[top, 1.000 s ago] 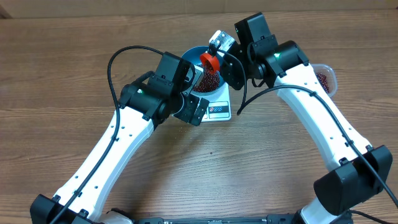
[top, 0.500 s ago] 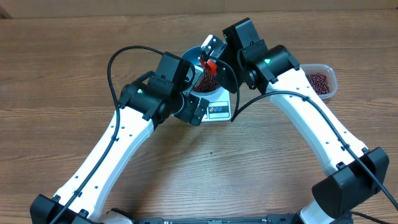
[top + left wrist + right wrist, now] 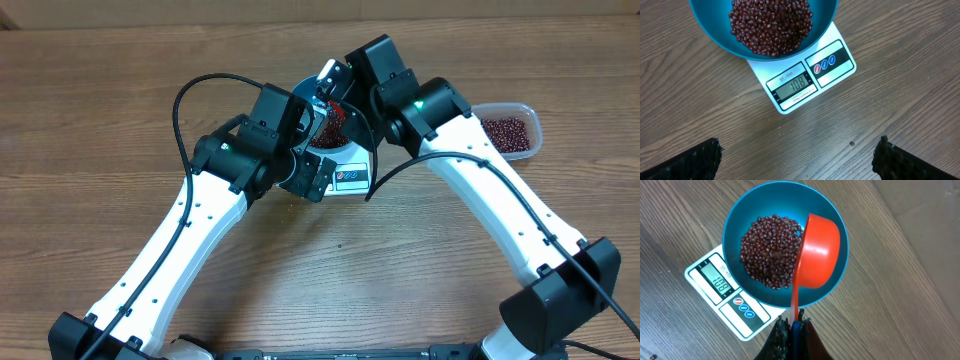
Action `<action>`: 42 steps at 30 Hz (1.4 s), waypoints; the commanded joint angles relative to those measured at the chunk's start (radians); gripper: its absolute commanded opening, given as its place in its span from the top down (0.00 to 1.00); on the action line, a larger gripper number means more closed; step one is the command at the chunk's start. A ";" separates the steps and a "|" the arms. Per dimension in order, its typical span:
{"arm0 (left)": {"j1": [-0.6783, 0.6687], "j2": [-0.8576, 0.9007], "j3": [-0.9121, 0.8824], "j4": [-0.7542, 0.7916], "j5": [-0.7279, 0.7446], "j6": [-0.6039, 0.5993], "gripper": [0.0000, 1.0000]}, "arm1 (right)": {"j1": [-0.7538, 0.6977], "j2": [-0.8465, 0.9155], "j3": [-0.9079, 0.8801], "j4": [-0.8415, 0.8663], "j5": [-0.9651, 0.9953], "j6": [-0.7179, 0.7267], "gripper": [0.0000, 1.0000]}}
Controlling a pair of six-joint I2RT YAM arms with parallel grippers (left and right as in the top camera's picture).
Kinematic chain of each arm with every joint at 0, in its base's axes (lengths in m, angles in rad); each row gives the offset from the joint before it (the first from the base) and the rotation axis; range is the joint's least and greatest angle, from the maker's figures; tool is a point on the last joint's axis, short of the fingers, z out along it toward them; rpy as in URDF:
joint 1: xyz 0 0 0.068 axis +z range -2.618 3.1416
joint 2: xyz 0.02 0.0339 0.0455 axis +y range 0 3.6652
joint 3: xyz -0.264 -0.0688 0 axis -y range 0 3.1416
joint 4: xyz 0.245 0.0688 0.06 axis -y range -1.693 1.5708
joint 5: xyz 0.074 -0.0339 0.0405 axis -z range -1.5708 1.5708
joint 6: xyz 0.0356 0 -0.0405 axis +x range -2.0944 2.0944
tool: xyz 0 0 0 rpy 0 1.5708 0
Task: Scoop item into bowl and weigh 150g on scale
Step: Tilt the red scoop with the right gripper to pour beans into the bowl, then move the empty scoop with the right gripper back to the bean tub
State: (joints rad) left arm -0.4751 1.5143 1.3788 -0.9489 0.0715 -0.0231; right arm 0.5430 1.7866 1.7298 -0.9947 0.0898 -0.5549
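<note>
The blue bowl (image 3: pixel 730 225) stands on the white scale (image 3: pixel 735 310) and holds a heap of dark red beans, the item (image 3: pixel 767 250). My right gripper (image 3: pixel 795 325) is shut on the handle of a red scoop (image 3: pixel 819 250). The scoop's cup hangs tilted over the bowl's right side, and no beans show in it. My left gripper (image 3: pixel 797 160) is open above bare table just in front of the scale (image 3: pixel 795 85), with nothing between its fingers. The scale's display reads 108. From overhead, both arms hide most of the bowl (image 3: pixel 310 92).
A clear plastic tub (image 3: pixel 505 132) with more beans stands at the right, behind the right arm. One small speck (image 3: pixel 852 144) lies on the wood in front of the scale. The wooden table extends on all sides.
The right arm has swung a little left, keeping the scoop over the bowl and uncovering more of the tub. The left arm has not moved.
</note>
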 commanded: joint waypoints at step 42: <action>0.005 -0.023 -0.003 0.004 0.007 -0.006 0.00 | -0.455 -0.172 0.033 -0.008 -0.256 0.346 0.96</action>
State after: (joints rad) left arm -0.4751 1.5143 1.3788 -0.9489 0.0715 -0.0231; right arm 0.1810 1.7149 1.7298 -0.9901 -0.1013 -0.2893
